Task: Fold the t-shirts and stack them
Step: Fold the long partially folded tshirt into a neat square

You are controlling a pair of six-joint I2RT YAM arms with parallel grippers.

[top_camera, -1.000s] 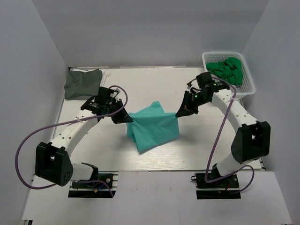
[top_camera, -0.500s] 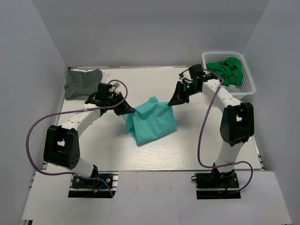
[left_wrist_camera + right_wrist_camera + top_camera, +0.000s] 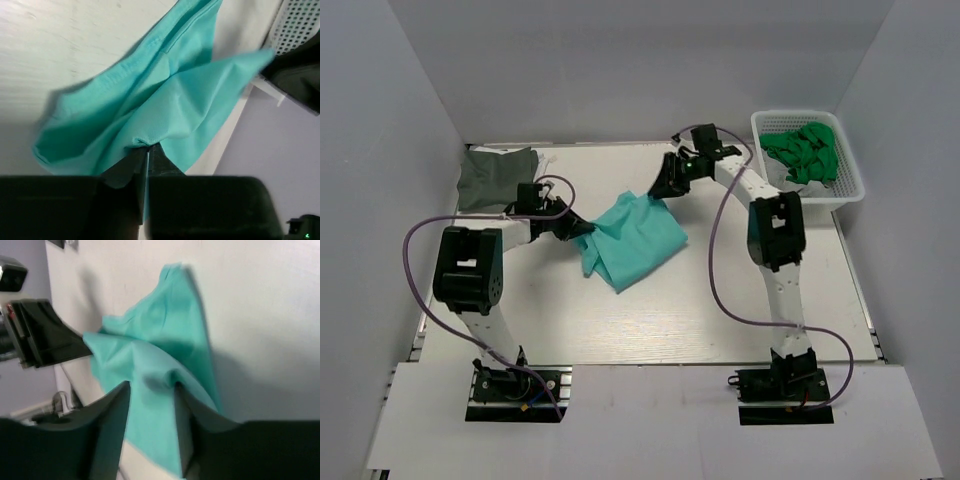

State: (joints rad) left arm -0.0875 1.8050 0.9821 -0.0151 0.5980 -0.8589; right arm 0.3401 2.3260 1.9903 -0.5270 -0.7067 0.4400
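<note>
The teal t-shirt (image 3: 635,238) lies partly folded in the middle of the table, its far edge lifted. My left gripper (image 3: 582,230) is shut on a pinch of its left edge (image 3: 146,146), and the cloth (image 3: 170,100) fans out beyond the fingers. My right gripper (image 3: 660,192) is at the shirt's far right corner. Its jaws (image 3: 151,387) stand apart, with teal cloth (image 3: 160,340) loose between them. The dark grey-olive t-shirt (image 3: 495,177) lies folded at the far left corner.
A white basket (image 3: 850,185) holding green cloth (image 3: 805,150) stands at the far right. Grey walls close in the table on the left, back and right. Both arms reach far out over the table.
Both grippers carried the teal shirt's edge toward the far side, folding it over. The right jaws have parted from the cloth; the left stays clamped.
</note>
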